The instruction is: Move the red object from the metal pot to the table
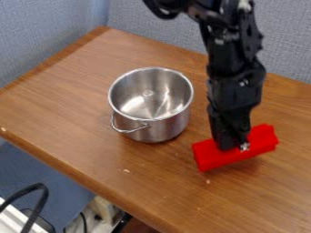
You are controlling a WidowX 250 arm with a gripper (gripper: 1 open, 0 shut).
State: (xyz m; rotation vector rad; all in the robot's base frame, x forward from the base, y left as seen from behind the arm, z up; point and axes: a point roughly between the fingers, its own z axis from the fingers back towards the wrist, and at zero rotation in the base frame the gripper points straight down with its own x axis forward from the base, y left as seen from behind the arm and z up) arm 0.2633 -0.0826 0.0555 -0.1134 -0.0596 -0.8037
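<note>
The red block (235, 153) sits to the right of the middle of the frame, outside the pot (151, 104) and a little to its right, with the gripper (228, 142) pinching it around its middle. The main risk now is in the letting go: I cannot tell whether the block's underside meets the table (158, 178) or hangs just over it, and if it hangs, opening the fingers early would let it drop and perhaps tip or bounce. The block is long and gripped partway along, its right end looking higher in the frame than its left, so if it really is tilted one end would land first and the block could twist in the grip. Pressing down too hard could make it skid on the smooth wood. A swing back to the left on leaving might knock the pot's rim. The arm (231, 55) comes in from the top of the frame, right of center, and reaches steeply down, fingers pointing at the tabletop.
</note>
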